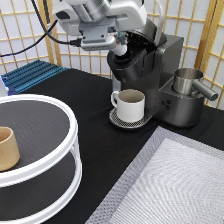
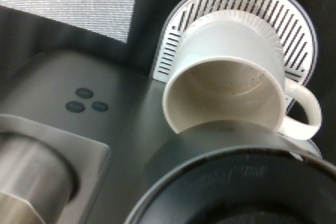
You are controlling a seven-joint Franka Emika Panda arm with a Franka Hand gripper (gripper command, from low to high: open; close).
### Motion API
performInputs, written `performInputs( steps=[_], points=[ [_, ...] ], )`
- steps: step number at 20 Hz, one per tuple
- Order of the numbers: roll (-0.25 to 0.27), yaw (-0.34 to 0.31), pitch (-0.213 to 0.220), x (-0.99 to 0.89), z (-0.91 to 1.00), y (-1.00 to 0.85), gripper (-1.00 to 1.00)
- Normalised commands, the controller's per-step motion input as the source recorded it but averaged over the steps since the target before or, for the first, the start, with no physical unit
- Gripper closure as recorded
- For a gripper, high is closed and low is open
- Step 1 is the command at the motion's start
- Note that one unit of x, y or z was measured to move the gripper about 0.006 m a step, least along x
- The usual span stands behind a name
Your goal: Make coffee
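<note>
My gripper (image 1: 120,46) hangs at the exterior view's top, just above the open brew head (image 1: 132,60) of the dark coffee machine (image 1: 167,75). It looks shut on the coffee (image 1: 121,50), a small white pod at its tip. The machine's lid (image 1: 159,25) stands up. A white handled mug (image 1: 131,104) sits empty on the round drip grate (image 1: 116,120) under the brew head. The wrist view looks down on the mug (image 2: 225,100), the grate (image 2: 172,55), the brew head's rim (image 2: 240,185) and the machine's buttons (image 2: 82,100).
A steel pitcher (image 1: 187,82) stands on the machine's right side. A white two-tier round rack (image 1: 60,165) at the left holds a tan handleless cup (image 1: 7,147). A grey mat (image 1: 170,185) lies at bottom right, a blue rack (image 1: 30,75) at far left.
</note>
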Motion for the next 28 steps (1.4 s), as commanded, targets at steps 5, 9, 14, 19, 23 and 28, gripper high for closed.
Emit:
performInputs(
  steps=[5, 9, 14, 19, 23, 28],
  points=[
    [-0.044, -0.056, 0.022, 0.11, 0.00, 0.28, 1.00],
    [-0.054, -0.061, 0.029, 0.18, 0.00, 0.20, 1.00],
    [-0.100, -0.120, 0.042, 0.19, 0.00, 0.27, 1.00],
    [-0.124, -0.151, 0.039, 0.15, 0.00, 0.31, 1.00],
    [-0.113, -0.152, 0.014, 0.00, 0.00, 0.28, 1.00],
    [-0.102, -0.134, 0.000, 0.00, -0.01, 0.26, 1.00]
  ],
)
